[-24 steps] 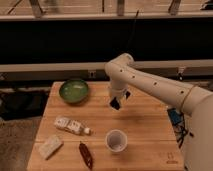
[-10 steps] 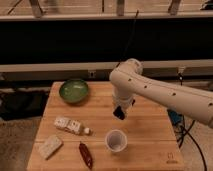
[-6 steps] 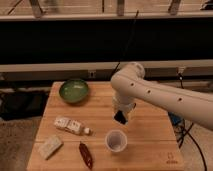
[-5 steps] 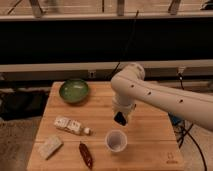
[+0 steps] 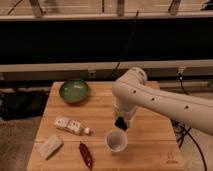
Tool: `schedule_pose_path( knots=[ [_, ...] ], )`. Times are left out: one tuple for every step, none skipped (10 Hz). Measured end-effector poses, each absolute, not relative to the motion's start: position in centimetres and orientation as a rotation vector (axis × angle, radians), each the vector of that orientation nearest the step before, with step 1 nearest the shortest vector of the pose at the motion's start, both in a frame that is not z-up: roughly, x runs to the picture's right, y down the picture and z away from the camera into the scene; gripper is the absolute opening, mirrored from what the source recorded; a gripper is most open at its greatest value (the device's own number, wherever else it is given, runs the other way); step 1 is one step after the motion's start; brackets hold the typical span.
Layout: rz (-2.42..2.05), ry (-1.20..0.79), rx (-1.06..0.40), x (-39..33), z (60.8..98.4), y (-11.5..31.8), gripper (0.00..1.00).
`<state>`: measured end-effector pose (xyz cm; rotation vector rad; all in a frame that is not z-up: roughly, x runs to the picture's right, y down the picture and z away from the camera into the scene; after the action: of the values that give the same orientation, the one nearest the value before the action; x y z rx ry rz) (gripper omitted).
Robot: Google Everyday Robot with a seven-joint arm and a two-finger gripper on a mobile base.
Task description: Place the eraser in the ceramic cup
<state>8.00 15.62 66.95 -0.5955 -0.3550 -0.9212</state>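
The wooden table (image 5: 150,150) has bare board to the right of the white ceramic cup (image 5: 115,141), which stands near the front edge. The gripper (image 5: 121,123) hangs just above the cup's far rim, pinched tight on the black eraser (image 5: 120,123). Left of the cup lie a red chili (image 5: 85,154), a small bottle (image 5: 71,126), a beige sponge (image 5: 50,146) and a green bowl (image 5: 74,91).

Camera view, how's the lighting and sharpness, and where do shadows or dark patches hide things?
Camera view: warm, dim light on the wooden table, overall soft blur. The background behind the rails is nearly black, hiding detail. The arm shades the gripper, shut on the eraser, a dark shape just above the ceramic cup. The green bowl shows mild sheen; no strong glare.
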Motion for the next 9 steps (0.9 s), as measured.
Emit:
schedule_pose_path(
  knots=[
    [-0.928,-0.36,-0.594,7.8,66.8,15.8,0.0],
    [-0.934,-0.365,-0.591,7.8,66.6,16.1,0.0],
    [-0.941,-0.368,-0.591,7.8,66.4,16.4,0.0],
    [-0.951,-0.374,-0.59,7.6,66.2,16.9,0.0],
    [-0.964,-0.38,-0.588,7.2,66.1,17.5,0.0],
    [-0.973,-0.385,-0.586,6.9,65.9,17.7,0.0],
    [-0.98,-0.386,-0.586,6.9,66.0,17.9,0.0],
    [-0.988,-0.389,-0.585,6.8,65.9,18.1,0.0],
    [-1.0,-0.399,-0.585,6.5,66.0,18.4,0.0]
  ],
)
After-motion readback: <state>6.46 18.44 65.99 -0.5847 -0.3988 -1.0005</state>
